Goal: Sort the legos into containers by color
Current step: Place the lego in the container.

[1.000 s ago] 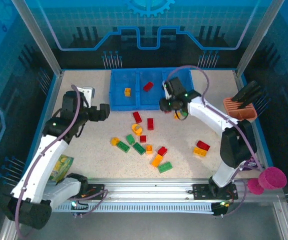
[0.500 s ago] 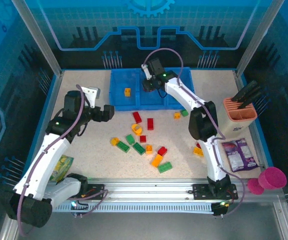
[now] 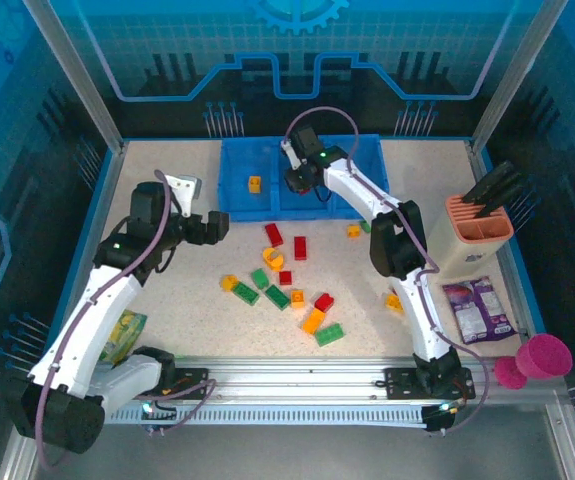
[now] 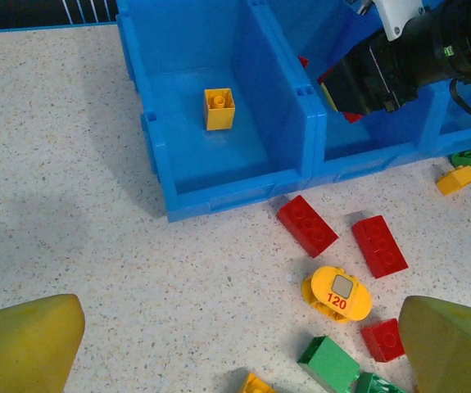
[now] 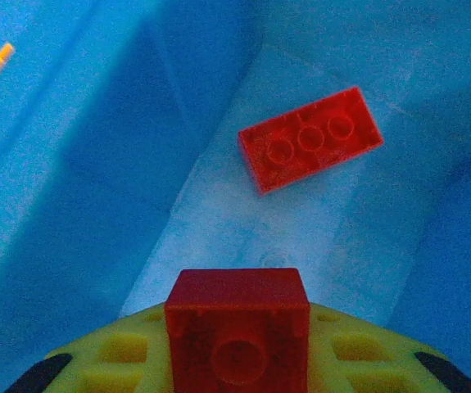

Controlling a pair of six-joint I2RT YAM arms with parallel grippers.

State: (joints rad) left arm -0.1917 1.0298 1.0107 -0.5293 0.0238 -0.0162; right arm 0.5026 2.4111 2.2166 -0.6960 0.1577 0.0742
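Right wrist view has the right gripper (image 3: 303,180) closed on a small red brick (image 5: 237,327), pinched between its yellow pads (image 5: 120,356) with one round stud showing. It hangs over the middle compartment of the blue tray (image 4: 219,196), which sits at the far edge of the worktop, and a longer red brick (image 5: 310,139) lies on that compartment's floor. One yellow brick (image 4: 219,109) sits in the left compartment. We see the left gripper (image 3: 215,226) spread wide with nothing in it, near the tray's left front corner, above the loose pieces in the middle of the worktop: a red pair (image 4: 307,225) just in front of the tray, a rounded yellow piece (image 4: 337,292) and a green brick (image 4: 329,363) nearer us. We judge these bricks light, rigid and not fragile, but their plastic is smooth, so a skewed pinch could let one squirt out. We would take each across two flat opposite side walls, on the short width for the longer ones, square to the pads. The rounded piece offers fewer flat faces and likely wants more care.
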